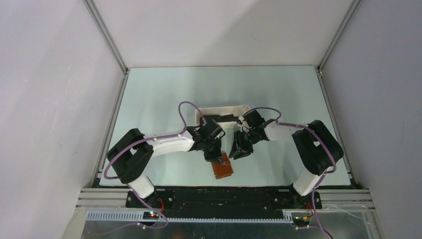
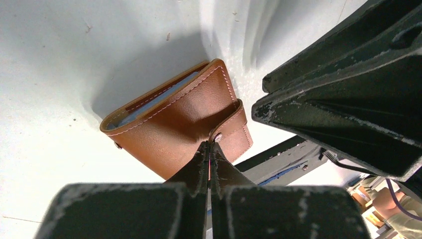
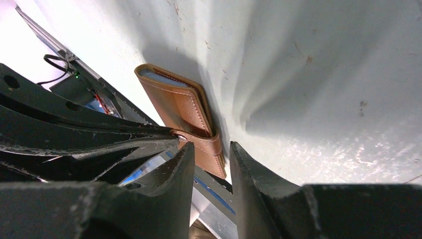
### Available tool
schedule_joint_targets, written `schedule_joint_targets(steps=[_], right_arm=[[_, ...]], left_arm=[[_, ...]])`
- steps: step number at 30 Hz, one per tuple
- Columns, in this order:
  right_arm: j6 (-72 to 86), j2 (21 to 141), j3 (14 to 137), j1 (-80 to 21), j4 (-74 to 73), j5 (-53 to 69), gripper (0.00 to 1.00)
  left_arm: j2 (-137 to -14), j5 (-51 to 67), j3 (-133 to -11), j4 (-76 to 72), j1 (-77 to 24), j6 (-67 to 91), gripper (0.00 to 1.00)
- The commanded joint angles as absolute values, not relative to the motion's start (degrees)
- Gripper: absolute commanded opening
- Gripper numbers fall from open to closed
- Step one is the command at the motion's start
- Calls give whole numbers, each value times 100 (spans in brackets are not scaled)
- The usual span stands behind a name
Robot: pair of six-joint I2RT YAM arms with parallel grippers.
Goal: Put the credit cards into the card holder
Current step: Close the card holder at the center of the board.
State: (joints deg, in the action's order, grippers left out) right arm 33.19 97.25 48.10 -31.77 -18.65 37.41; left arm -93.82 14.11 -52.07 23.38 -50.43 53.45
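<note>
Left hand (image 2: 209, 146) at folded card holder (image 2: 171, 117)

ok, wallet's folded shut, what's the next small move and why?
Probably back the right gripper away. Its jaws stand apart and hold nothing, just off the tab end of the wallet, which lies folded with the tab wrapped over. The left gripper, shut, rests its tips on the snap, seemingly pinning it.

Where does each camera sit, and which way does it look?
Top external: above and behind, looking down on the table; left arm and right arm show.
Left wrist: on the left arm, looking past its shut jaws at the card holder.
Right wrist: on the right arm, looking between its parted jaws.
Shared by all: the card holder.
</note>
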Motion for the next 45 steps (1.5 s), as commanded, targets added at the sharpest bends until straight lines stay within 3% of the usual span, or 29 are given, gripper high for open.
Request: schedule_joint_targets(steps=[1, 34, 45], right_arm=[[3235, 9656, 4913, -3313, -1915, 3729, 38], [3226, 10210, 4919, -3901, -1999, 2831, 39], [3087, 10422, 4919, -4232, -2279, 1920, 36]], left_arm=[[-9451, 1210, -5338, 2559, -4998, 5188, 0], [-9853, 1074, -5506, 2697, -5152, 5175, 0], [-9978, 1092, -5610, 2698, -5220, 5178, 0]])
